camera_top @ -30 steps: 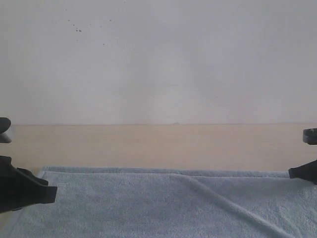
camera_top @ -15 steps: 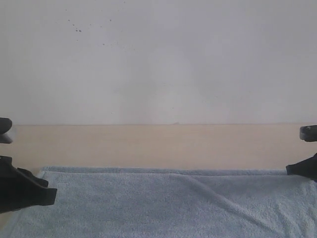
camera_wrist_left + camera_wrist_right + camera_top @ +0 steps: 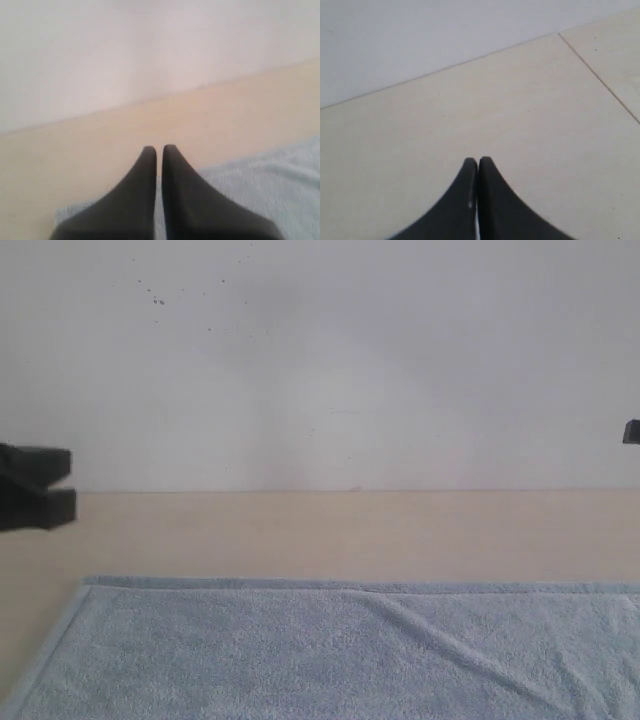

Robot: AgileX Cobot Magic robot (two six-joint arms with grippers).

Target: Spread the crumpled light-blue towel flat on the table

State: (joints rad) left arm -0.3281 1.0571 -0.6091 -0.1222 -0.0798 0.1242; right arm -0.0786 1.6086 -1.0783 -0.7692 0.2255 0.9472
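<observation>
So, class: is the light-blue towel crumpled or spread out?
Mostly spread: the towel lies flat on the table, far hem straight, one diagonal crease; near part out of view.

Pale light-blue towel (image 3: pixel 300 660) — cream-beige table (image 3: pixel 320 530) — black hands (image 3: pixel 159 150), grey-white speckled wall (image 3: pixel 320 360).

A plain grey-white wall (image 3: pixel 330 370) stands upright as the backdrop. A cluster of small dark specks (image 3: pixel 157 300) sits high on the wall's left part, with fainter ones scattered just right of it. A tiny mark (image 3: pixel 356 488) lies at the wall's foot, near mid-width.
</observation>
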